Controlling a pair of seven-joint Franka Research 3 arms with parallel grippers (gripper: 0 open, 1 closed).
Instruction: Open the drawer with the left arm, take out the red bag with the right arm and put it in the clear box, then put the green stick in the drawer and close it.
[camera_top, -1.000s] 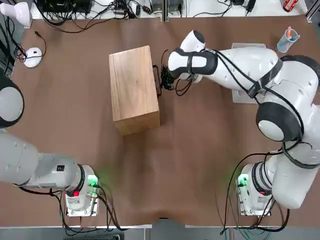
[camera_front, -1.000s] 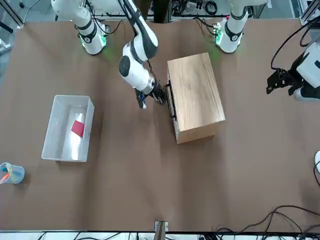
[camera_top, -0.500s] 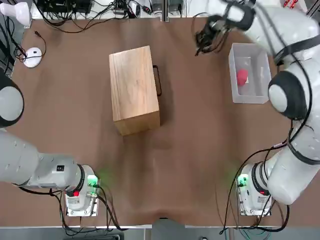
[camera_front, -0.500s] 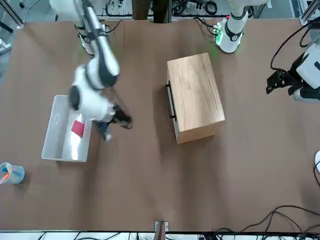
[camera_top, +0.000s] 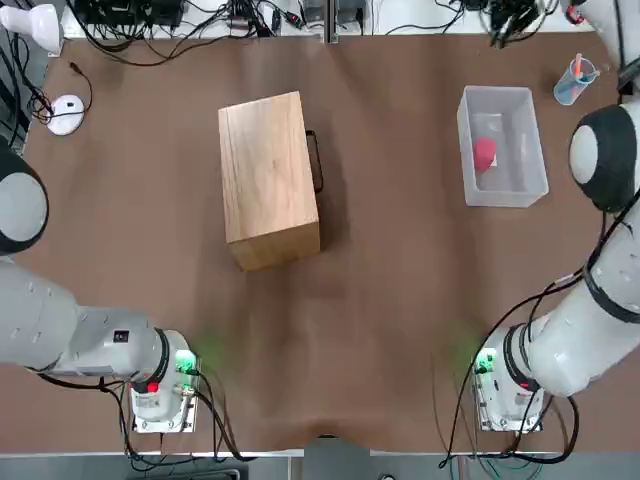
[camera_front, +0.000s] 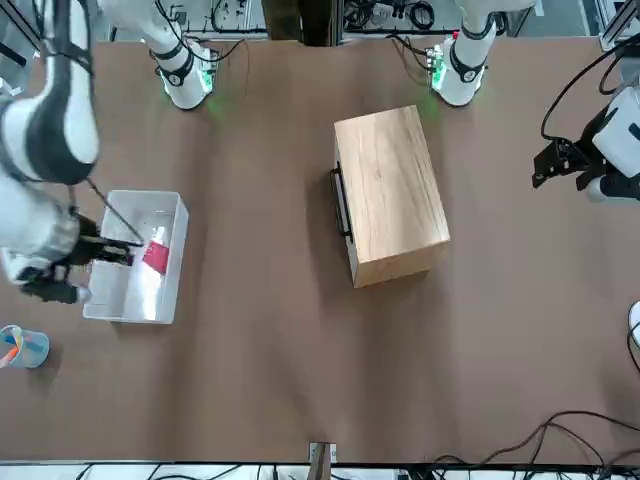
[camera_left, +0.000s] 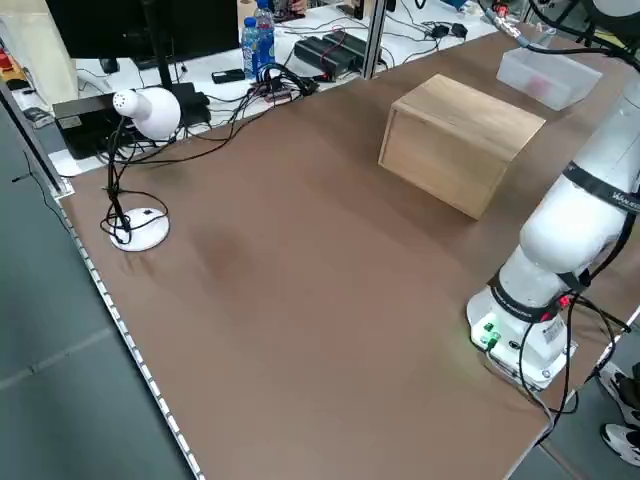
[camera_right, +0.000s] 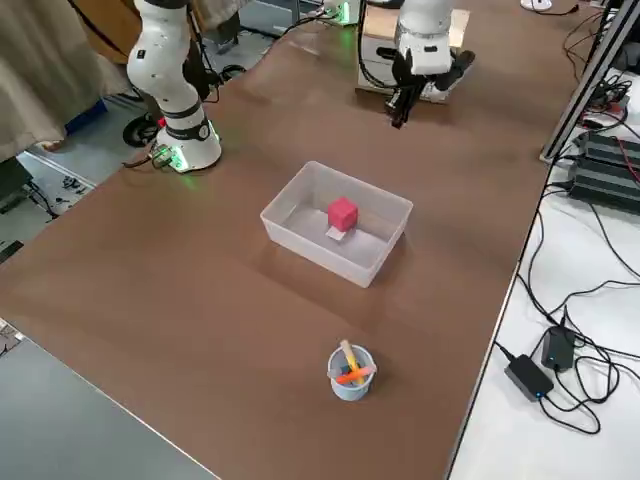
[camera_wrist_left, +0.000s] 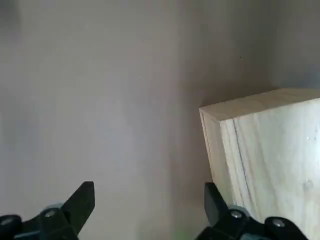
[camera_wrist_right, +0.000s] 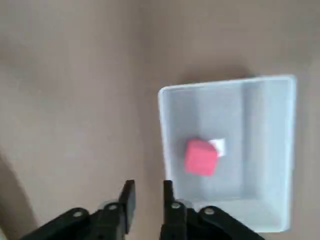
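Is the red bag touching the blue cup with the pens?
Apart: in the right side view the red bag lies inside the clear box, the cup outside.

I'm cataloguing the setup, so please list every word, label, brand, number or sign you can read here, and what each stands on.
No text can be read.
Clear box: small white label inside, no legible words.
Blue water bottles: labels too small to read.

no readable text, brands, numbers or signs anywhere
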